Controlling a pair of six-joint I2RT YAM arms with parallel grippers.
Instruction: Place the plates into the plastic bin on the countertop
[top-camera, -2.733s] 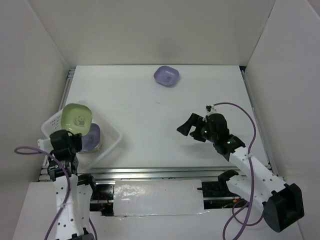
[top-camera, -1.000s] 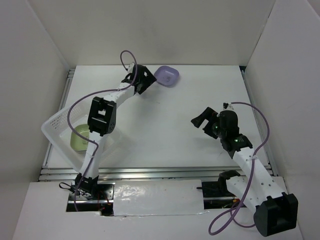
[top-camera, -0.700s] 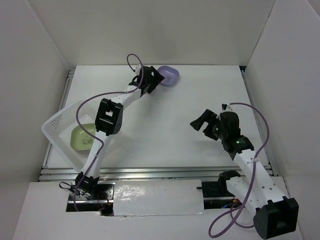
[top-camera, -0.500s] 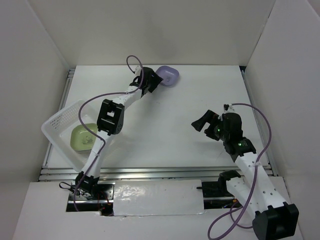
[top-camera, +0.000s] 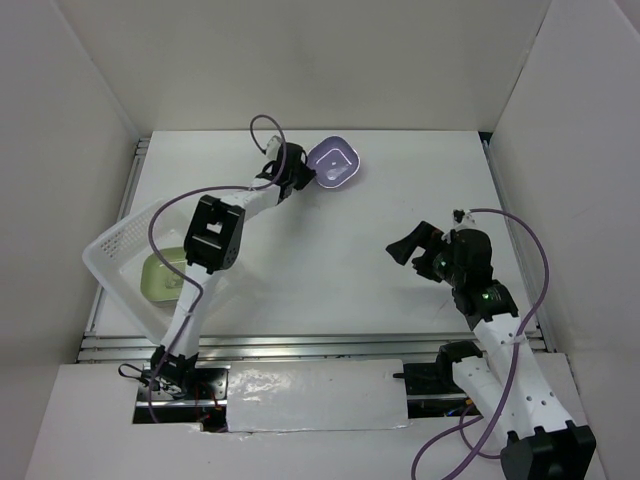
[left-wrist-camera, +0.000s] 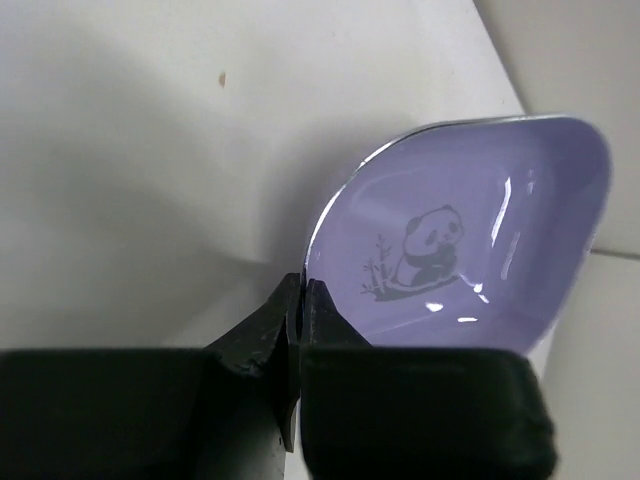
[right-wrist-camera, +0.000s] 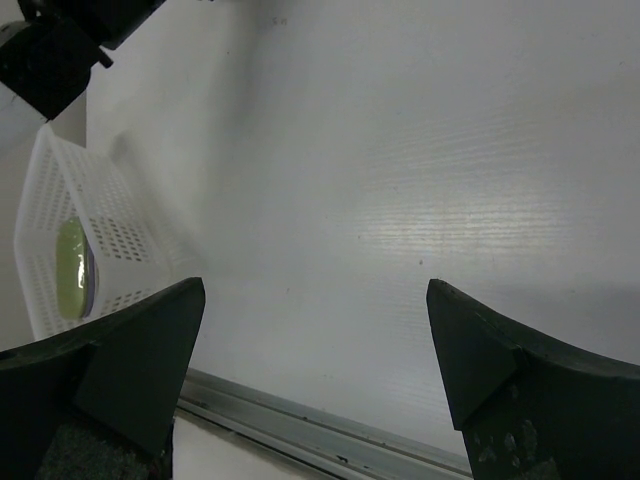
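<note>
On the white tabletop (top-camera: 330, 260), the plastic bin (top-camera: 112, 243) sat at the near left corner, holding at least 1 green plate (top-camera: 165, 275). Well apart, near the far wall (top-camera: 300, 60), a purple panda-print plate (top-camera: 334, 163) stood tipped up, its rim pinched in the closed left tool (top-camera: 297, 176). The right tool (top-camera: 413, 249) hung wide open, holding nothing. So thin an edge grip could let the plate slip or swing on the carry to the bin.
</note>
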